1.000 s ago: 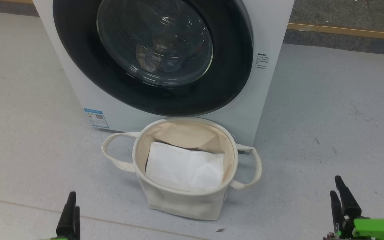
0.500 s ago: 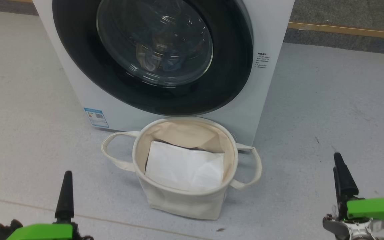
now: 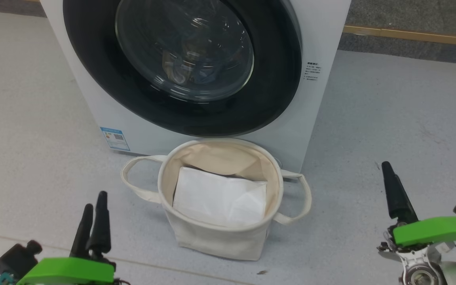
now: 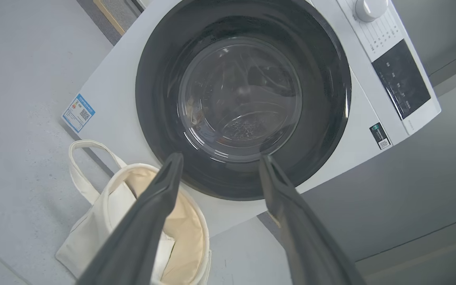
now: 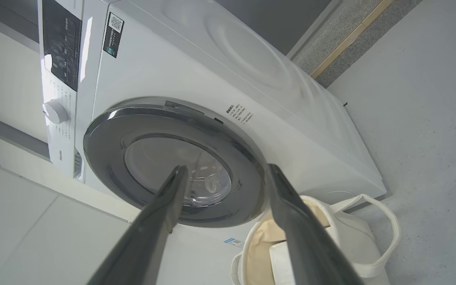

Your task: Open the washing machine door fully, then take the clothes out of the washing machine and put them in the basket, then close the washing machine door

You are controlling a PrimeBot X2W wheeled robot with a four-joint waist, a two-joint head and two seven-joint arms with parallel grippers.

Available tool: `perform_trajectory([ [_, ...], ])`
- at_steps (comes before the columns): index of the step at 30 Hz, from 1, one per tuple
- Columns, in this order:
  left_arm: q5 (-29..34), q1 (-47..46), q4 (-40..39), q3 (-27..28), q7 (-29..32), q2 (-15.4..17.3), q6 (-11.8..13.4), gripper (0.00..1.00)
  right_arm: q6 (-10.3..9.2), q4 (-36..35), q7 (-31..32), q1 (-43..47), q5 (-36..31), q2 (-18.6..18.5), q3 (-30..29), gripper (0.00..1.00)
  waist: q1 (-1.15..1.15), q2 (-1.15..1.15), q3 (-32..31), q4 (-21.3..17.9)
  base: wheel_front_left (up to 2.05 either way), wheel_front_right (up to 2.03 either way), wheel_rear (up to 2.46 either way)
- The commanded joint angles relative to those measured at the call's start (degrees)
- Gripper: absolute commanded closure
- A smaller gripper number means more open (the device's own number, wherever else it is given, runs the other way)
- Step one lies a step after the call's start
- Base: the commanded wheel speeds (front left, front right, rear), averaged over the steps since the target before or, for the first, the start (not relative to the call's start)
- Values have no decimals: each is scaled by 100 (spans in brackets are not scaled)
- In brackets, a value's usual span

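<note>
Left hand: my left gripper [image 3: 95, 200] is spread wide with nothing between its fingers. It hangs near and left, over the floor [image 3: 390, 118], apart from the basket [image 3: 216, 241].
Right hand: my right gripper [image 5: 226, 167] is spread just as wide and is empty too. It is near and right, over bare floor, farther from the basket than my left.
Door: the door [image 3: 275, 79] is shut, its black rim flush on the washer [image 3: 323, 31] front and its glass facing me.
Clothes: the clothes [image 3: 184, 69] are inside the drum, low behind the glass. I make out dim pale, blue and orange-brown patches, but cannot tell one garment from another.
Basket: upright on the floor just in front of the washer, below the door and between my two hands. One loop handle sticks out left, one right.
Sheet: a folded white sheet [image 3: 220, 198] lies inside the basket.
Washer: far and centre, with a blue label [image 3: 114, 138] low on the left of its front and small print right of the door.
</note>
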Motion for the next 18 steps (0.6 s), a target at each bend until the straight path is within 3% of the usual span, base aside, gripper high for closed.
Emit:
perform_trajectory([
  [1,258,-291,-281,24,-76,127,18,0,0,-252,-71,-363,-216,-115,105,0,0,0,-4,1,0,0,0],
  [9,1028,-216,-66,-359,-210,289,-5,0,1,-205,-223,-398,-1022,-183,382,0,0,0,-51,-5,0,0,0],
  [18,2098,-280,7,-739,-361,518,152,0,1,-121,-400,-466,-1930,-227,616,0,0,0,-55,8,0,0,0],
])
